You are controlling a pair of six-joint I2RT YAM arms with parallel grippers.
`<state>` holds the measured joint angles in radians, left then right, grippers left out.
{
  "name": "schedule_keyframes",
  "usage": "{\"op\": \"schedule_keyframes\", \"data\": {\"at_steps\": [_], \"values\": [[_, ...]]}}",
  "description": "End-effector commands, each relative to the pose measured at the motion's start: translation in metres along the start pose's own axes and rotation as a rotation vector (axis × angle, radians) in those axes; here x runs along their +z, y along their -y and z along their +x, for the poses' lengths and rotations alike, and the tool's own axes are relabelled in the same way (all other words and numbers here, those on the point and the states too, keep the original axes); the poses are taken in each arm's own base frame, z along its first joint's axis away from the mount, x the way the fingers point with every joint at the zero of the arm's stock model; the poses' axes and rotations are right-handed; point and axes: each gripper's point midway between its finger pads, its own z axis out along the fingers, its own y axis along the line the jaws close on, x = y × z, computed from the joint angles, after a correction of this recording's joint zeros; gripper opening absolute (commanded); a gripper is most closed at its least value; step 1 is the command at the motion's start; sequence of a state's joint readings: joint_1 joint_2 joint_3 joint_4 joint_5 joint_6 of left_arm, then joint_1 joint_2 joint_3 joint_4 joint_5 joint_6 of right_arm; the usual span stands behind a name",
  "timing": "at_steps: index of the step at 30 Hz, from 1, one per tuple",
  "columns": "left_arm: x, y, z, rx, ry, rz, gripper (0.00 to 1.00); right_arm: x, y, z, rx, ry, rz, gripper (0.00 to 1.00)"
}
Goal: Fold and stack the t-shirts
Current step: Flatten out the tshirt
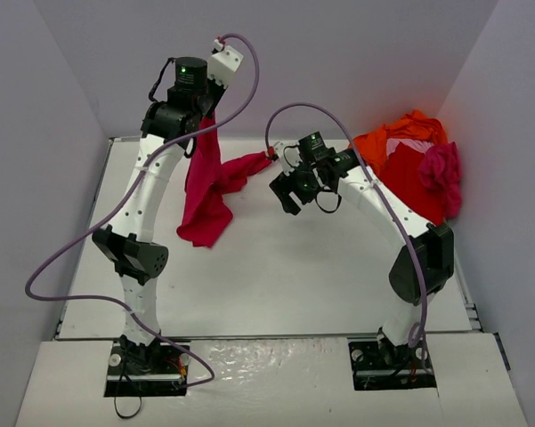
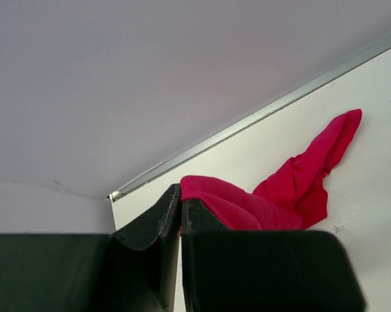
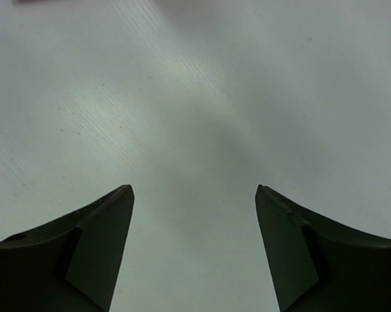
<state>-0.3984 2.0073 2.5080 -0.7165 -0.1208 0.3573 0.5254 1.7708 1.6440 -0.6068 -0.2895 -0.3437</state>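
The left gripper (image 2: 180, 195) clamps the crimson shirt (image 1: 205, 191), which hangs at eleven o'clock over the table (image 1: 294, 276). The right gripper (image 3: 194, 188) stands open. The other shirts (image 1: 409, 169) lie heaped at two o'clock.

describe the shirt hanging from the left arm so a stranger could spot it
On the white table, look left of centre, below the left gripper. The crimson t-shirt hangs from its shut jaws, its lower end on the table. It alone is apart from the orange, red and magenta pile at the far right corner.
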Motion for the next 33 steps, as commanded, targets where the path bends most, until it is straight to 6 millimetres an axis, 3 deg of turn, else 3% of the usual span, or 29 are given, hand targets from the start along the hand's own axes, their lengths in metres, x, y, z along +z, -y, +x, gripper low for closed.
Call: {"op": "schedule_keyframes", "data": {"at_steps": [1, 6, 10, 15, 26, 33], "values": [[-0.020, -0.031, -0.033, -0.013, 0.104, -0.111, 0.00, 0.031, -0.060, -0.020, -0.078, 0.007, -0.161, 0.69], [-0.014, -0.040, -0.025, -0.034, 0.084, -0.132, 0.00, 0.062, -0.129, -0.024, -0.255, -0.057, -0.241, 0.68], [-0.011, -0.043, -0.020, -0.043, 0.074, -0.134, 0.00, 0.083, -0.157, -0.031, -0.311, -0.095, -0.257, 0.61], [-0.011, -0.044, -0.017, -0.050, 0.069, -0.126, 0.00, 0.114, -0.159, -0.041, -0.293, -0.126, -0.233, 0.52], [-0.022, -0.061, -0.004, -0.073, 0.054, -0.132, 0.00, 0.165, -0.139, -0.059, -0.323, -0.094, -0.109, 0.53], [-0.022, -0.065, 0.006, -0.084, 0.038, -0.131, 0.00, 0.166, -0.170, -0.077, -0.374, -0.028, -0.174, 0.52]]}}
